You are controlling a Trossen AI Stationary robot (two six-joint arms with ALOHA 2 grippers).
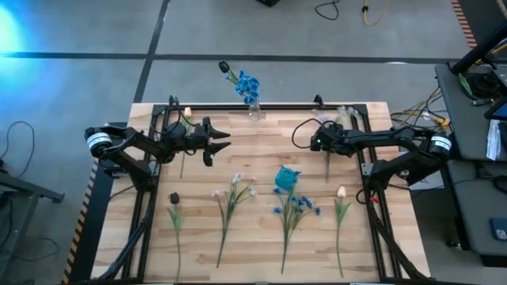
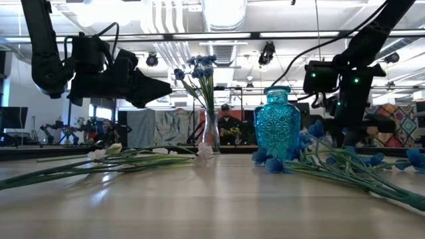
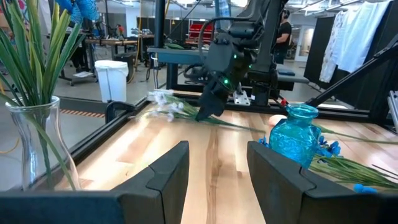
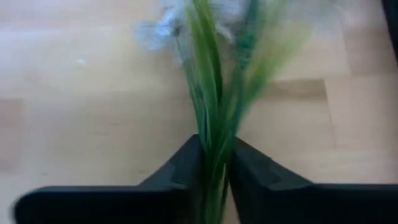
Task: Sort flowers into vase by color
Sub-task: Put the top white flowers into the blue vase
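From above I see blue flowers (image 1: 247,84) already in the clear vase (image 1: 254,111), the turquoise vase (image 1: 286,179) empty, five loose stems on the table (image 1: 261,150). By wrist views, left gripper (image 3: 217,163) is partly open, and right gripper (image 4: 216,163) pinches a pale spray (image 4: 211,93).

Two dark robot arms with black two-finger grippers

Both arms are black, built of jointed segments, each with a white band near its outer end in the high view. The left gripper (image 3: 217,171) has broad, matte black fingers (image 3: 166,174) with angled inner faces. The right gripper (image 4: 216,163) has the same black wedge-shaped fingers. A looping black cable and small green lights show on the right arm.
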